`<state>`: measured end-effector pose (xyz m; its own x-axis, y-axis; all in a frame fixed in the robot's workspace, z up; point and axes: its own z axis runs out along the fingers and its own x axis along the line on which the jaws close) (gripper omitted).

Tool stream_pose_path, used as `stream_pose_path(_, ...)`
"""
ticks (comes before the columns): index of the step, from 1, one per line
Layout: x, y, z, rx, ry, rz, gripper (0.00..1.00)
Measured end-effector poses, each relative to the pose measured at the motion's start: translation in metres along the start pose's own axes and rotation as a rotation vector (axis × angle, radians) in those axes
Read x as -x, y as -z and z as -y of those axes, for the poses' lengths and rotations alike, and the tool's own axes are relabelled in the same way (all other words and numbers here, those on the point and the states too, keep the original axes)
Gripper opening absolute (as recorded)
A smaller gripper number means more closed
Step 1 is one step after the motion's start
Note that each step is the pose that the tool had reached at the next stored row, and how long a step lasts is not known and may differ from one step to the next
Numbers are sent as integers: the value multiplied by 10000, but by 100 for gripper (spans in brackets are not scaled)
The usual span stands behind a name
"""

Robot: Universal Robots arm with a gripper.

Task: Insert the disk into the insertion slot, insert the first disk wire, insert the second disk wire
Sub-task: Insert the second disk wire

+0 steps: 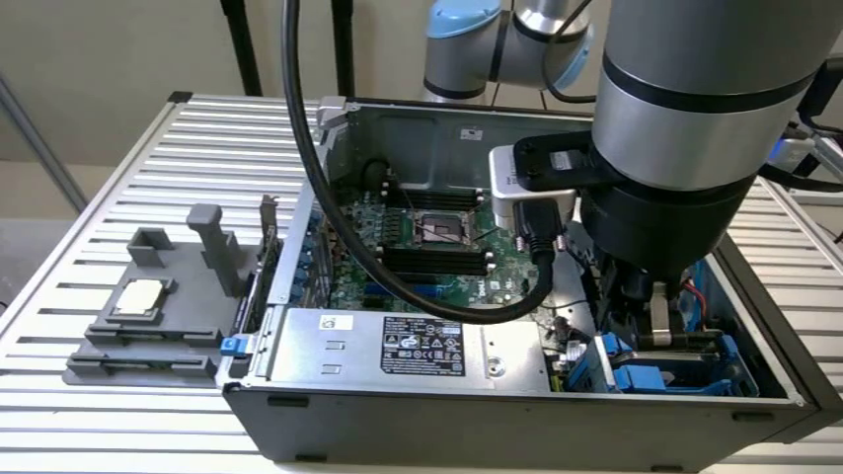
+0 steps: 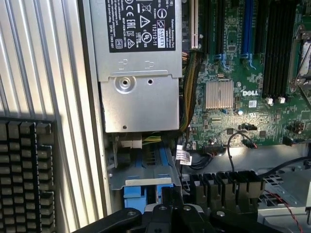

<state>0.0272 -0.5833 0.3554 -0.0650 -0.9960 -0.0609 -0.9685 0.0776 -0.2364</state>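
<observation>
My gripper (image 1: pixel 656 326) reaches down into the front corner of the open computer case (image 1: pixel 527 420), on the exterior view's right. Its dark fingers (image 2: pixel 171 195) stand together, shut, over the insertion slot (image 2: pixel 141 170), a grey drive cage with blue plastic (image 2: pixel 135 193) in it. More blue plastic (image 1: pixel 643 380) shows below the gripper in the exterior view. The disk's silver body is hidden, so I cannot tell whether it sits in the slot. A white connector (image 2: pixel 131 143) with yellow and black wires (image 2: pixel 151 139) lies just beyond the cage. Whether anything is pinched between the fingers does not show.
A silver power-supply box (image 1: pixel 395 346) with a black label fills the case's front. The green motherboard (image 1: pixel 421 232) lies behind it. A thick black cable (image 1: pixel 316 178) hangs over the case. A grey fixture (image 1: pixel 152 316) stands on the slatted table (image 1: pixel 118 178) at the exterior view's left.
</observation>
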Motion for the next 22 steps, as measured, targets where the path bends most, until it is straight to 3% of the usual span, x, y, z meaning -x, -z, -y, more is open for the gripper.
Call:
stream_pose_path(2,0,1,0,-6,0,0,11)
stream_pose_path(4,0,1,-2,-93,3,6,11)
stream_pose_path(8,0,1,-2,-106,3,7,11)
stream_pose_path(10,0,1,-3,-169,6,12,11)
stream_pose_path(16,0,1,-3,-187,7,13,11)
stream_pose_path(18,0,2,-4,-271,11,20,11)
stream_pose_path(22,0,2,-4,-283,11,21,11)
